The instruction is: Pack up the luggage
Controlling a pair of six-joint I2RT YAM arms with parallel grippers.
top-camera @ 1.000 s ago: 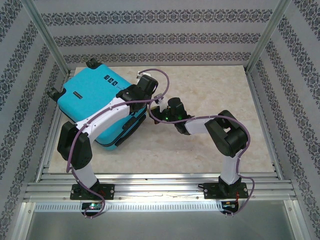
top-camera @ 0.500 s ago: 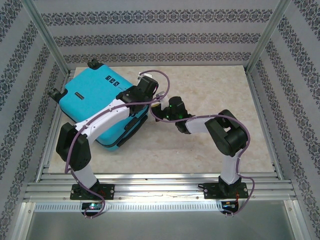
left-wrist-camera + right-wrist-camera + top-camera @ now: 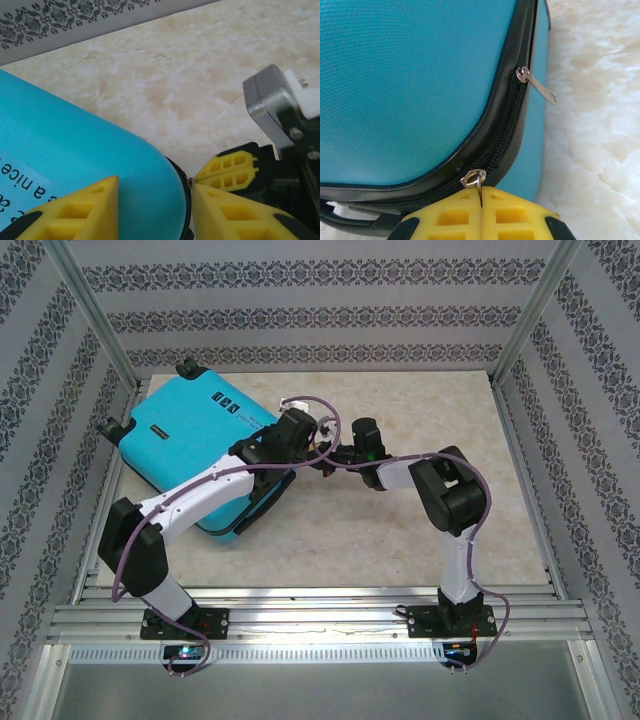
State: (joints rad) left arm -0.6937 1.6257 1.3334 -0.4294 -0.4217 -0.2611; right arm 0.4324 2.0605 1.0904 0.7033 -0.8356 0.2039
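Luggage [image 3: 190, 455] lies flat w/ lid down on the far-left part of the worktop [image 3: 400, 530], turquoise shell up, black wheels [image 3: 186, 368] at the far end near the patterned wall [image 3: 300, 315]. Both arms meet at its right-hand corner, the one closest to mid-worktop.

R pincer [image 3: 481, 197]: yellow fingers pressed together, pinching a small silver zip pull [image 3: 474, 179] that hangs from the black zip band [image 3: 507, 130] right at the rounded corner. A 2nd zip pull [image 3: 536, 84] sits further along the same band, sticking out over the worktop, nothing touching it. Band looks unzipped between the two pulls.

L pincer [image 3: 154, 182]: fingers spread, the luggage corner between them. One finger [image 3: 85, 210] is over the turquoise lid, near a white label [image 3: 20, 175] w/ print; the other [image 3: 230, 210] is off the shell on the worktop side, its tip just beside the R pincer's fingers [image 3: 230, 167]. Can't tell if either L finger actually presses the shell.

From above, L arm reaches diagonally across the luggage; R arm bends in from the right.
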